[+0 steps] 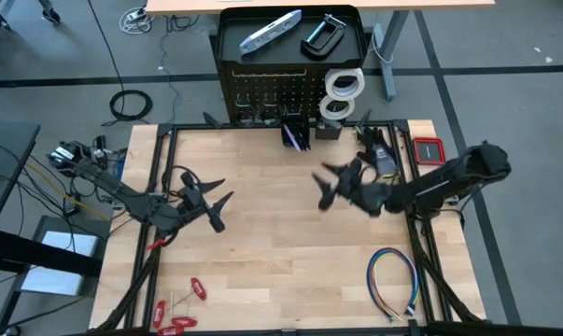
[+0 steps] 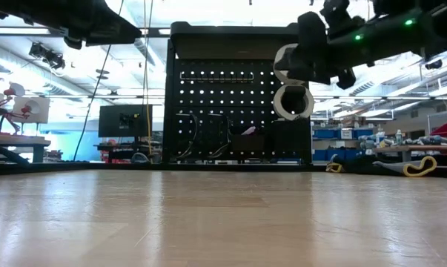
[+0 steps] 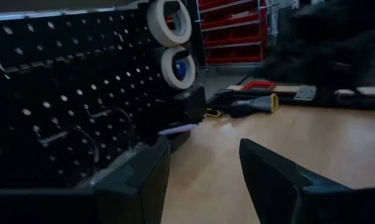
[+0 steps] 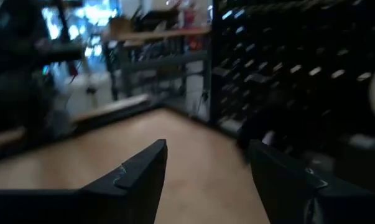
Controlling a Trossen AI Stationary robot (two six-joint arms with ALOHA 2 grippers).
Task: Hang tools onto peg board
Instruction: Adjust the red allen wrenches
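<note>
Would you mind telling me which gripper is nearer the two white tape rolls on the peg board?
Right. The right gripper hovers just in front of the white tape rolls; the left gripper is farther off, across the table.

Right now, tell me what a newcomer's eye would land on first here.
First the black peg board standing at the table's far edge, with two white tape rolls hung at its right side and a silver bar-shaped tool beside a black C-clamp on its top tray. Then the two dark arms over the wooden table: left gripper and right gripper, both open and empty.
</note>
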